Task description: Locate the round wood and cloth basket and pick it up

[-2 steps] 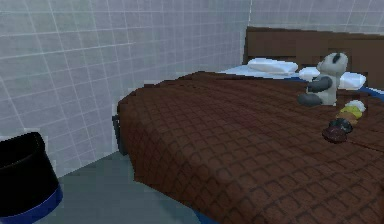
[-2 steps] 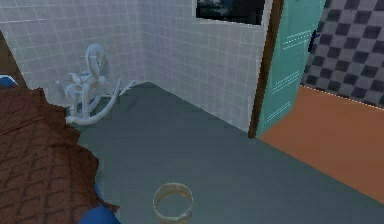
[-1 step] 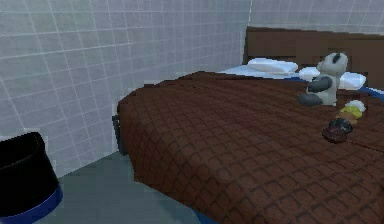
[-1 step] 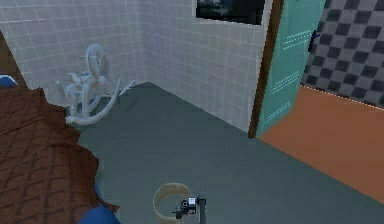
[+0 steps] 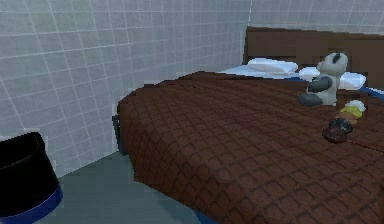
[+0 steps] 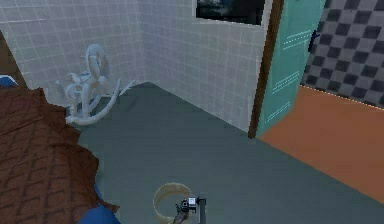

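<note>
A round tan basket [image 6: 167,192] with a pale rim lies low in the arm side view, on the grey floor just left of the middle. The gripper [image 6: 184,208] shows as a small dark body right against the basket's lower right side, with the arm's end [image 6: 201,212] rising from the bottom edge. I cannot tell whether the gripper holds anything, nor whether it touches the basket.
A bed with a brown quilt [image 5: 250,130] spans the forward view, carrying a panda plush [image 5: 325,78], a small toy [image 5: 345,120] and pillows [image 5: 265,68]. A black bin [image 5: 25,160] stands at left. In the arm side view are the bed's corner [image 6: 35,150], a white curly object [image 6: 90,85] and a teal door [image 6: 295,60].
</note>
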Controlling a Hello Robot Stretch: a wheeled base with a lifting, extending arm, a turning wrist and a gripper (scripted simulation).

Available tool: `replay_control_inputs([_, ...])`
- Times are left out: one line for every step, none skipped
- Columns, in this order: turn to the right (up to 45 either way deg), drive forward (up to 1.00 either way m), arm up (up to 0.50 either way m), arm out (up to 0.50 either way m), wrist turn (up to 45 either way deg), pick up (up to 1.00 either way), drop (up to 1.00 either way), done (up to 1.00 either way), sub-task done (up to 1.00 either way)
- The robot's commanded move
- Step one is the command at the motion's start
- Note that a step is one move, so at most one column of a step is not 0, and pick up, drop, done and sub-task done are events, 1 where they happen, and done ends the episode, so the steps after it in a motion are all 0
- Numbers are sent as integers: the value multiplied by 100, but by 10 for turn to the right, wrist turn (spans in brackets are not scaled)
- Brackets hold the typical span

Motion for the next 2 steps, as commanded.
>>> replay_control_inputs([0, 0, 0, 0, 450, 0, 0, 0, 0])
replay_control_inputs([0, 0, 0, 0, 450, 0, 0, 0, 0])
